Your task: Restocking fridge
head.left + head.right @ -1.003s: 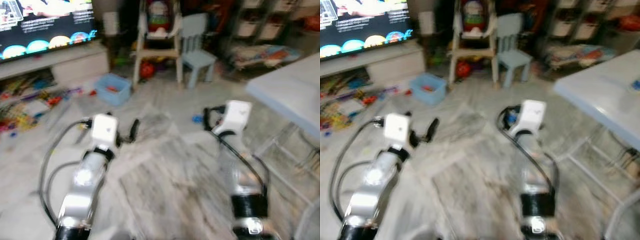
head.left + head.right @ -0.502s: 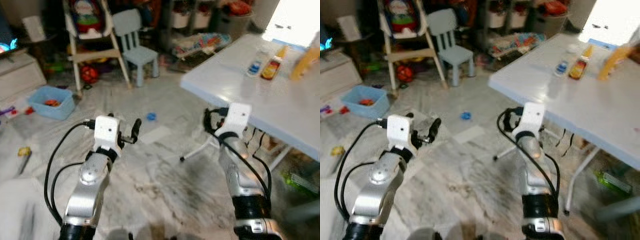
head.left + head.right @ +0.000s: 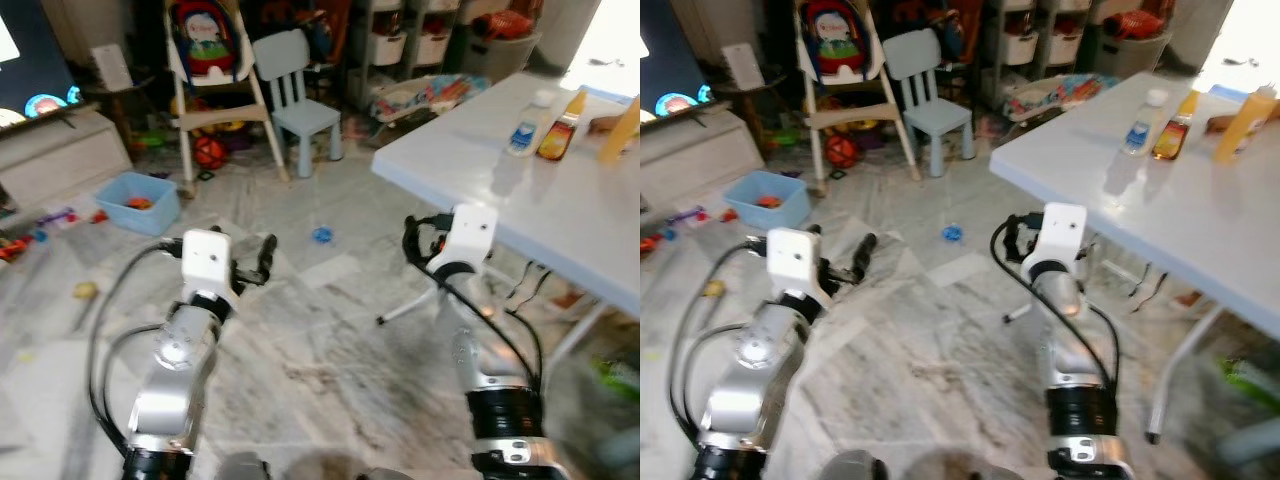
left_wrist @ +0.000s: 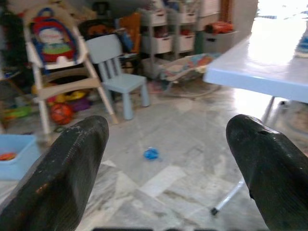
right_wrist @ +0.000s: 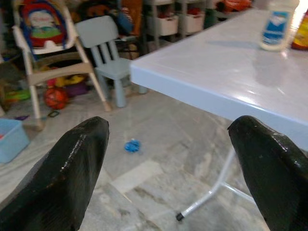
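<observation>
A white folding table point(image 3: 566, 214) stands to my right. At its far end are a clear bottle with a blue label point(image 3: 527, 128), an amber sauce bottle point(image 3: 560, 128) and an orange bottle point(image 3: 620, 130). Both arms are held out over the marble floor. My left gripper point(image 4: 166, 163) is open with nothing between its fingers point(image 3: 264, 256). My right gripper point(image 5: 168, 168) is open too, empty, just short of the table's near edge point(image 5: 192, 91); the clear bottle point(image 5: 275, 26) stands far beyond it.
A pale blue child's chair point(image 3: 298, 100) and a high chair point(image 3: 212, 80) stand ahead, with storage shelves behind. A blue bin point(image 3: 140, 201) and a TV stand point(image 3: 55, 150) are at the left. A small blue toy point(image 3: 321, 235) lies on the floor. Table legs point(image 3: 402, 311) reach toward me.
The camera has swung right from the TV side to the table, then slightly back left. Both arms keep the same pose with open fingers.
</observation>
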### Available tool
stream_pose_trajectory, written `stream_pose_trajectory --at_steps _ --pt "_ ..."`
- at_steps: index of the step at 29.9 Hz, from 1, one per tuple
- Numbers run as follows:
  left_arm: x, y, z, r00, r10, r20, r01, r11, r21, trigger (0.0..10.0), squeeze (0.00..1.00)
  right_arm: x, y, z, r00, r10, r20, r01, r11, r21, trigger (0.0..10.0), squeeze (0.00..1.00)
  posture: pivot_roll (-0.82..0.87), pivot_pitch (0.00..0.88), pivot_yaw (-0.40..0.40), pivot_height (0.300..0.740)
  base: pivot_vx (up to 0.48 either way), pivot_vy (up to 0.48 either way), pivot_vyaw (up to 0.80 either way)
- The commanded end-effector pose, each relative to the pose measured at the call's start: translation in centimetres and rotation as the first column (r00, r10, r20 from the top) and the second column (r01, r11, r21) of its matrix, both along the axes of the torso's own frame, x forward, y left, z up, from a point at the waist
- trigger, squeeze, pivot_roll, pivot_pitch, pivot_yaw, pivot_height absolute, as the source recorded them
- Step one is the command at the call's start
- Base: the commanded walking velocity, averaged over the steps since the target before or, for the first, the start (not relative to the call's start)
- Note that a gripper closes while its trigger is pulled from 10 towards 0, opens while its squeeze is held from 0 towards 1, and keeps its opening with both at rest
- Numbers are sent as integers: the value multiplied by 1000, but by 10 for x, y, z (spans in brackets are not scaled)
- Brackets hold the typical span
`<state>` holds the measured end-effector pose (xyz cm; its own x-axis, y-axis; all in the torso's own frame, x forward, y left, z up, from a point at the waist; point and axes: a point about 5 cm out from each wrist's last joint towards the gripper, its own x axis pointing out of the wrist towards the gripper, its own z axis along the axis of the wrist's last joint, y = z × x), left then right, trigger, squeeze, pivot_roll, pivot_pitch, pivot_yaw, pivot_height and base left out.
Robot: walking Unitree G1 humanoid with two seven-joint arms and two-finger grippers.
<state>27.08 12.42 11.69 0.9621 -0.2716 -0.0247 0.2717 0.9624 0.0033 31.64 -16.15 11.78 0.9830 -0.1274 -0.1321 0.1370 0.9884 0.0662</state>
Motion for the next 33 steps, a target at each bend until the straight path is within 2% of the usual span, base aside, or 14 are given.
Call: stream_pose_trajectory --at_steps 1,4,14,25,29,33 --pt "1 3 6 1000 1 21 -1 1000 5 10000 0 2 1 5 1000 -6 21 6 1000 9 10000 0 2 0 -21 740 0 0 -544" --pt "1 4 6 1000 0 20 -1 1000 4 10000 0 2 -2 5 1000 -15 23 15 1000 -13 10000 0 4 0 -19 740 176 0 -800" --pt "1 1 7 999 -18 29 18 1000 2 10000 0 2 -4 8 999 -35 37 36 999 -41 10000 0 1 0 -17 740 320 0 0" --pt "2 -3 8 999 -38 35 39 999 -8 10000 0 2 -6 10 997 -45 56 49 997 -63 10000 0 2 0 -15 740 469 0 -682" --pt "2 -3 8 999 -38 36 38 999 -6 10000 0 2 -5 12 996 -34 80 42 995 -95 10000 0 6 0 -13 740 480 0 0" --pt "3 2 11 997 33 66 -36 998 44 10000 0 -5 -6 17 993 -18 114 33 990 -134 10000 0 10 0 -13 740 464 0 0"
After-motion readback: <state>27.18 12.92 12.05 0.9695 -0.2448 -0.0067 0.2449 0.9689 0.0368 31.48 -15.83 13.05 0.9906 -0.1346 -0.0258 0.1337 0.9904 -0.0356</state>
